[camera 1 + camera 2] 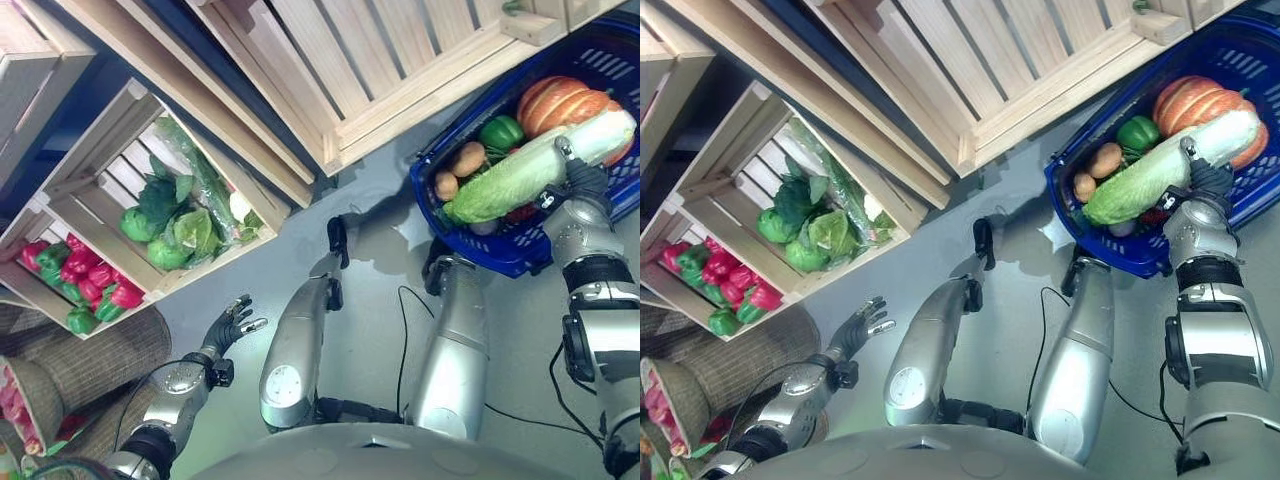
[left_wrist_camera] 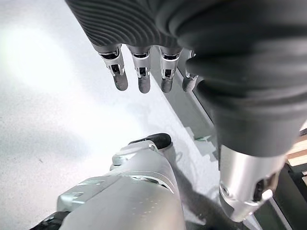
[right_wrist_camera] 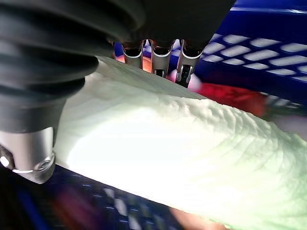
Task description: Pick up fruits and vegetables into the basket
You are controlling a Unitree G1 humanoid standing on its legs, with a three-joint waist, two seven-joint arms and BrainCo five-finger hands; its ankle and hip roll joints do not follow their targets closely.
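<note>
Blue basket: right hand around cabbage

Blue plastic basket stands on the floor, perforated walls, loaded. Contents: a long pale-green napa cabbage lying diagonally across the top, leafy end toward the basket's near corner, white end at the orange pumpkin; a green bell pepper beside the pumpkin; two brown potatoes near the rim. A wooden crate holds leafy greens in one compartment, red and green peppers in the next.
</note>
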